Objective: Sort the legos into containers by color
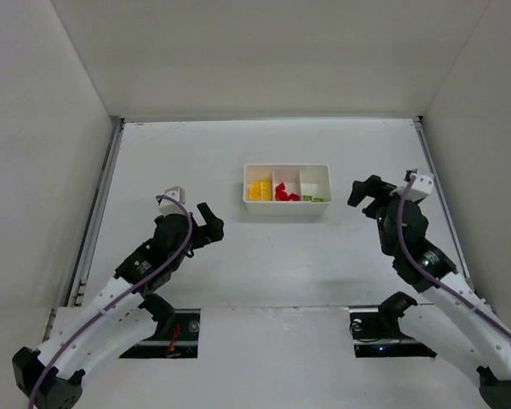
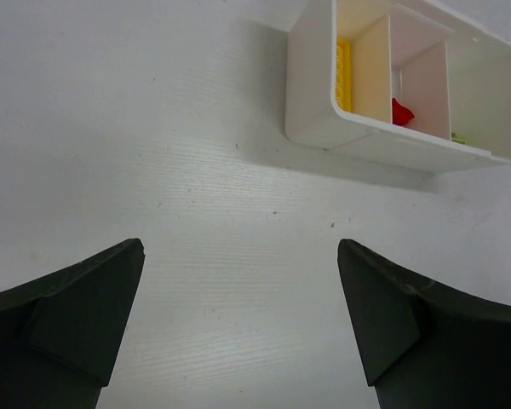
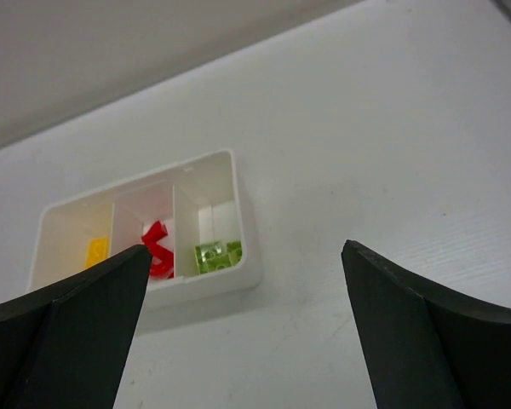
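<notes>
The white tray (image 1: 287, 168) stands at the table's middle with three compartments. Yellow legos (image 1: 259, 188) lie in the left one, red legos (image 1: 284, 193) in the middle one, pale green legos (image 1: 313, 198) in the right one. My left gripper (image 1: 211, 224) is open and empty, left of and nearer than the tray. My right gripper (image 1: 364, 194) is open and empty, just right of the tray. The left wrist view shows the tray (image 2: 324, 119) with a yellow lego (image 2: 344, 74) and a red one (image 2: 401, 112). The right wrist view shows the tray (image 3: 238, 213), red legos (image 3: 158, 248) and green legos (image 3: 218, 254).
White walls enclose the table on the left, back and right. A metal rail (image 1: 98, 213) runs along the left edge and another (image 1: 441, 200) along the right edge. No loose legos show on the table.
</notes>
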{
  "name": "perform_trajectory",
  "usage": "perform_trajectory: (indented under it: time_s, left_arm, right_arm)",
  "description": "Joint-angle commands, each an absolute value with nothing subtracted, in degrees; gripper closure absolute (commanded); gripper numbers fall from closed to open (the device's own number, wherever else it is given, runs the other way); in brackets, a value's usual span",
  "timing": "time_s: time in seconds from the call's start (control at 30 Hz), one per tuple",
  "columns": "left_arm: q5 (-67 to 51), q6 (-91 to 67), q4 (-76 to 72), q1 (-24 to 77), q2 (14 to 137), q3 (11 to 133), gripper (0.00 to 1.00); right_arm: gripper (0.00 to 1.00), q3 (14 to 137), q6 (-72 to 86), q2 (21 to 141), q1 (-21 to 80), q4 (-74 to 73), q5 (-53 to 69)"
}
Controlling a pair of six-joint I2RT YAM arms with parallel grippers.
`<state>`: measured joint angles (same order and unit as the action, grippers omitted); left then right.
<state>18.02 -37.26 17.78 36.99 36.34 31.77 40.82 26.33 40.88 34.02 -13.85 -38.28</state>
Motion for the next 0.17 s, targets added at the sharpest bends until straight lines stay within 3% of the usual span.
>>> perform_trajectory:
  time_s: [0.0, 0.13]
  left_arm:
    - [18.90, -37.62, 19.68, 36.52, 35.42, 34.71, 0.00]
    - [20.74, -36.48, 20.48, 34.77, 38.31, 36.12, 0.00]
  right_arm:
    - [0.00, 37.36, 20.93, 36.22, 30.46, -0.72, -37.36]
    - [0.00, 34.37, 21.09, 36.73, 25.63, 4.38, -34.28]
